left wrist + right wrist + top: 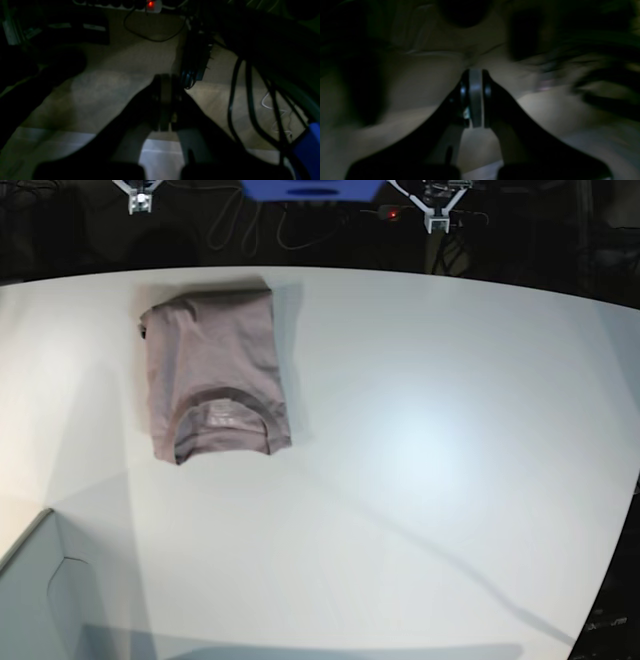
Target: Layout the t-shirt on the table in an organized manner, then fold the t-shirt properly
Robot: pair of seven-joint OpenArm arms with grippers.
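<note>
T-shirt (213, 372) is lying as a compact folded rectangle on the white table (430, 450), toward the far edge and well over to the side of the arm carrying the right wrist camera. Neckline is facing the near side, ribbed collar showing on top; long axis is running far-to-near, edges roughly squared. By the look of it, the fold is done or very nearly so.

Neither arm is reaching over the table in the base view; only the grippers are showing along the dark far edge.

Left hand (166, 102) is pointing down at a dim floor with cables and a lit red switch, fingers pressed together, nothing between them. It is sitting off the table altogether.

Right hand (475, 98) is likewise showing its fingers together and empty; the view beyond is dark and smeared, so I cannot say what lies under it.

Relation that matters: the shirt is lying on the right arm's side, so the right hand is the nearer one for any last tidy. The left would be reaching across about a third of the table. Any touch-up would likely be running along that far-to-near axis.

Grey box corner (35, 600) is sitting at the near edge, well apart from the shirt.
</note>
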